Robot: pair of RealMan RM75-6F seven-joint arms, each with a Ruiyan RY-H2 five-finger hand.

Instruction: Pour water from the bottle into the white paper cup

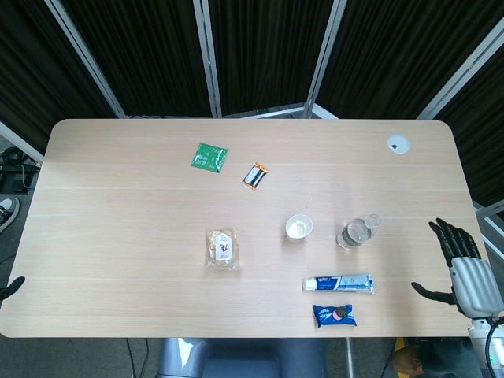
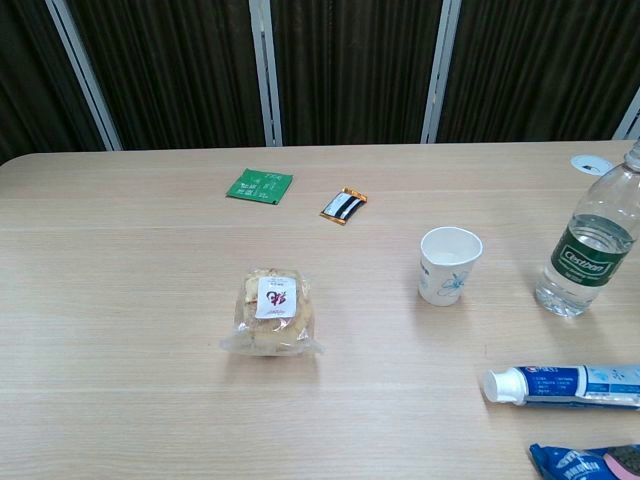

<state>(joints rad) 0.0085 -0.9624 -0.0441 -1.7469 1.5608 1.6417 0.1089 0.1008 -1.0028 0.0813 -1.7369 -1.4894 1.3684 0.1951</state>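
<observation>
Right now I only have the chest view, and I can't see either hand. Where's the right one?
Observer: The right hand hovers at the table's right edge, fingers spread, holding nothing.
Operator: How does it sit relative to the bottle?
Observer: The bottle stands to its left with bare table between them.
Operator: And the left hand?
Observer: Only a dark tip of the left hand shows at the table's front left corner, far from the white paper cup; I cannot tell how its fingers lie.
</observation>
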